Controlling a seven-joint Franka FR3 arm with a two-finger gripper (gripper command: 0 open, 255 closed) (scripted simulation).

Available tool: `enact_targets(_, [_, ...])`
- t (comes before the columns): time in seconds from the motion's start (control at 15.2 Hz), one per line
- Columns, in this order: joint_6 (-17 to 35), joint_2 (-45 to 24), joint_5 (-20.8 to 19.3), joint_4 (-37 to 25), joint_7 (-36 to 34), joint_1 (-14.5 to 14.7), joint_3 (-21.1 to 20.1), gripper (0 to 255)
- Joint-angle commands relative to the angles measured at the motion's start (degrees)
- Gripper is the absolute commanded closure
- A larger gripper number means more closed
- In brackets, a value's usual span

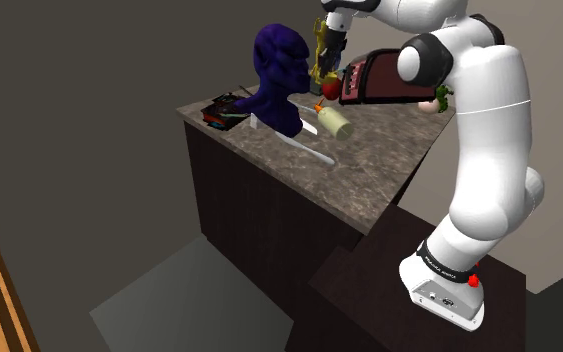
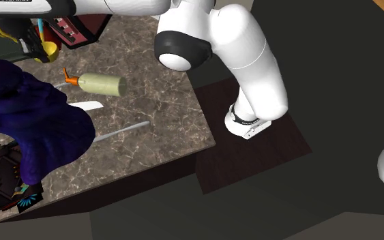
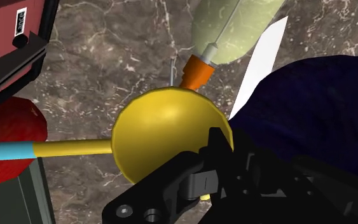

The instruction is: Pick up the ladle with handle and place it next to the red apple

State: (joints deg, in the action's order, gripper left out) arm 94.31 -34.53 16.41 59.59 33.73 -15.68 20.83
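A yellow ladle (image 3: 165,133) with a thin yellow stem and a light blue handle hangs just above the dark marbled counter (image 1: 369,165). My gripper (image 3: 217,145) is shut on the rim of its bowl. The red apple (image 3: 9,140) lies right beside the ladle's stem, on the handle side. From the shoulder view, the gripper (image 1: 327,60) is at the counter's far end, with the ladle (image 1: 317,72) under it and the apple (image 1: 329,86) just below. In the second exterior view the ladle's bowl (image 2: 46,49) is at the upper left.
A large purple bust (image 1: 279,75) stands close to the gripper. A pale green bottle (image 1: 334,122) with an orange cap and a long knife (image 1: 304,150) lie on the counter. A dark red appliance (image 1: 369,80) stands behind the apple, and a book (image 2: 6,181) lies past the bust.
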Motion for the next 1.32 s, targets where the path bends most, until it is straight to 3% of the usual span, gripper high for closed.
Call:
enact_targets(0.0, [1.95, 0.62, -0.16, 2.65, 0.24, 0.42, 0.13, 255])
enact_targets(1.25, [16.28, 0.37, 0.61, 17.09, 2.33, 2.19, -0.3, 255])
